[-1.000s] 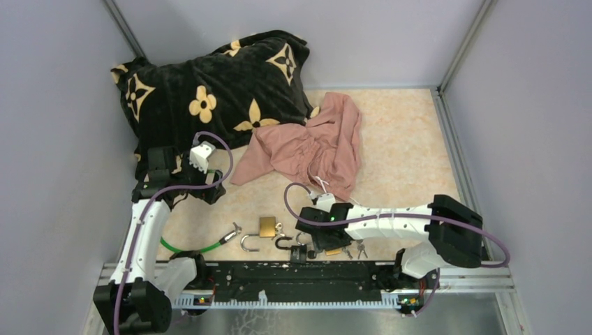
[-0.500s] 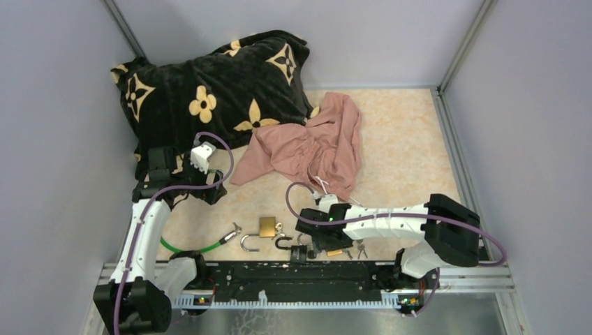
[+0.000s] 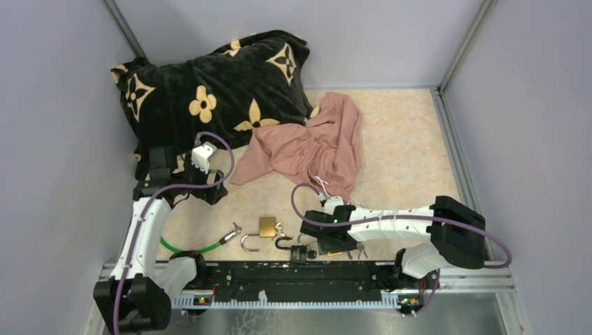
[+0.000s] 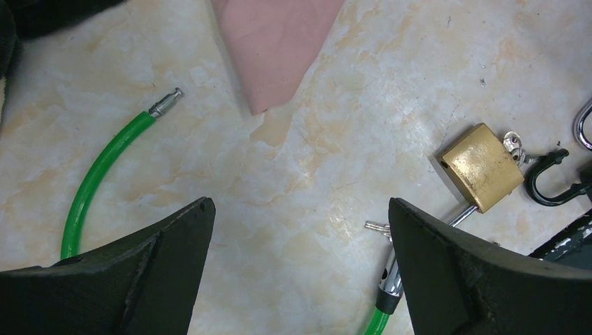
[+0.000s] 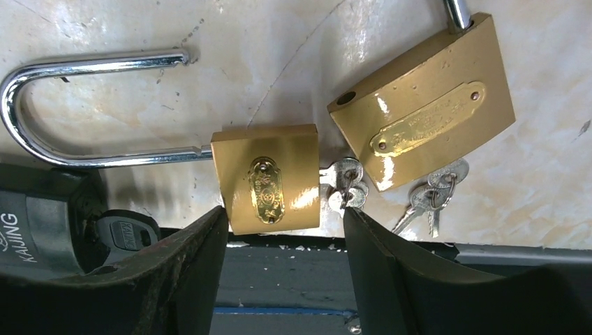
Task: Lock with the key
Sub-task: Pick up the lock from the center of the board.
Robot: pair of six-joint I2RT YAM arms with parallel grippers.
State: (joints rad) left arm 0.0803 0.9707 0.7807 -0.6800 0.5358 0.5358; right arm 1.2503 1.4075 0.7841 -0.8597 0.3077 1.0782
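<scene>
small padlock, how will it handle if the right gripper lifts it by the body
The small padlock looks solid brass, so probably rigid and heavy for its size. Its glossy faces may slip in a grip. The long open shackle and attached keys would likely swing or tip it off-centre.

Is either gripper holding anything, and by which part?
Nothing is held: the left gripper hangs open above the table; the right gripper straddles the small padlock, with a gap toward its key.

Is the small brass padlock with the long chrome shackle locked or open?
Open: the small brass padlock's chrome shackle has one end free, outside the body.
</scene>
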